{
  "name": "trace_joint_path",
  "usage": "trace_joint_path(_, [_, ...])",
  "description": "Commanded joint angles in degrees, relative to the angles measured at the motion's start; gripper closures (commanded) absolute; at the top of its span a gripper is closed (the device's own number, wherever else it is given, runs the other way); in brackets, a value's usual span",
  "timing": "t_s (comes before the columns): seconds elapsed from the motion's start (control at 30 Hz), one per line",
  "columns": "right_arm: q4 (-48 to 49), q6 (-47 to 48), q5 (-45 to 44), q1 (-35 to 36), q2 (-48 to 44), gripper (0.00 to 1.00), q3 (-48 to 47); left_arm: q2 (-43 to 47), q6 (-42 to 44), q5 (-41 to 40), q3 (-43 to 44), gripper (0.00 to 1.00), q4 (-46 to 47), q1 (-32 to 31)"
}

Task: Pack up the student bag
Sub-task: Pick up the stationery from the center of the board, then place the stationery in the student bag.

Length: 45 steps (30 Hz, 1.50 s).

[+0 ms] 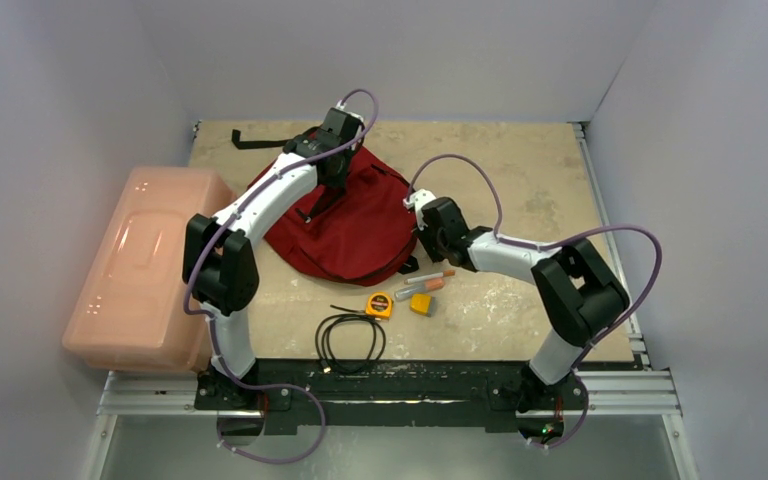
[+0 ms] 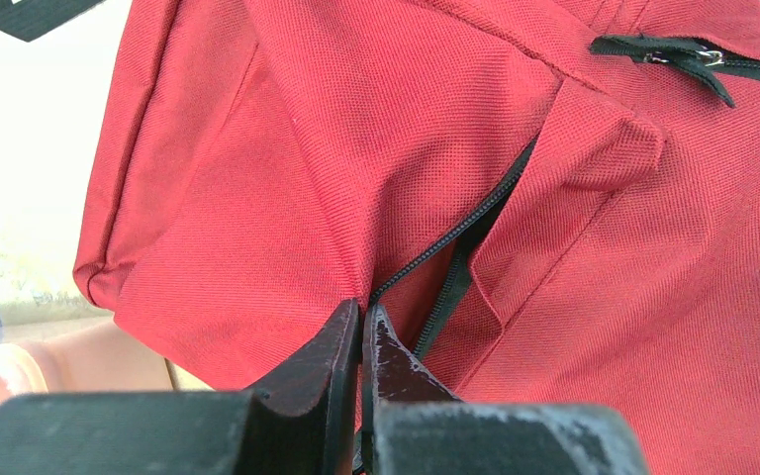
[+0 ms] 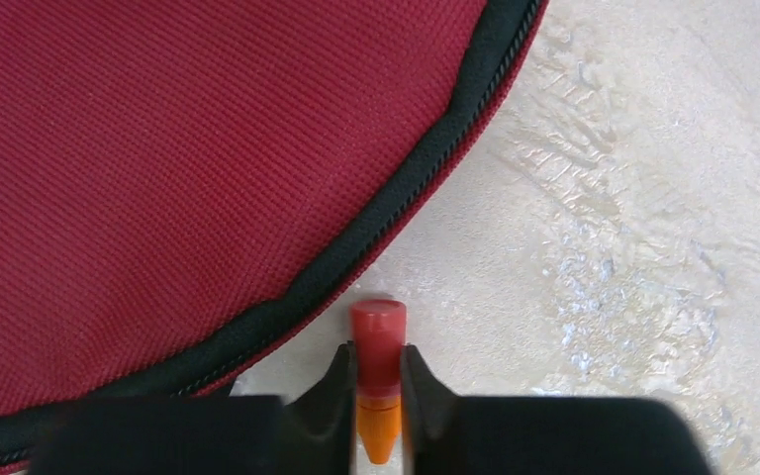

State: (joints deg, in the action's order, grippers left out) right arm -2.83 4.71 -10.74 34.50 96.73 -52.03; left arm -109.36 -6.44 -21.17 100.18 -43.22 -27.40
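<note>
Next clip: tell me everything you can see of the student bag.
The student bag is a dark red woven-fabric backpack with black piping, lying on the table, left of centre. One black zipper gapes partly open; a second zipper, with a metal pull, looks closed. A black strap trails toward the far-left corner. The left gripper is shut on the open zipper's edge.
</note>
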Motion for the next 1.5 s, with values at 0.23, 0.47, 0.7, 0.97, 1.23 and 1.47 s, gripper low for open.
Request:
trace_joint_path(0.23, [-1.7, -9.1, -3.4, -0.4, -11.0, 1.0, 0.9, 2.1, -0.6, -0.1, 1.8, 1.0, -1.1, 0.3])
trace_joint_path(0.47, [1.8, -21.6, 6.0, -0.3, -20.2, 1.0, 3.8, 3.1, -1.2, 0.1, 2.0, 1.0, -1.3, 0.3])
trace_joint_path(0.7, [20.8, -40.1, 22.7, -0.3, -14.7, 1.0, -0.4, 4.4, -1.3, 0.5, 2.1, 1.0, -1.3, 0.3])
trace_joint_path(0.97, [49.7, -58.0, 31.1, 0.8, 7.8, 1.0, -13.2, 6.7, 0.6, 1.3, 1.2, 1.0, -1.0, 0.3])
trace_joint_path(1.23, [56.9, -62.6, 23.4, 3.8, 25.9, 1.0, -27.1, 7.2, 2.2, 1.6, 1.0, 1.0, -0.7, 0.4])
trace_joint_path(1.47, [59.1, -58.1, 18.7, 5.0, 28.4, 1.0, -25.5, 7.3, 2.7, 0.3, 0.6, 1.0, -0.2, 0.7])
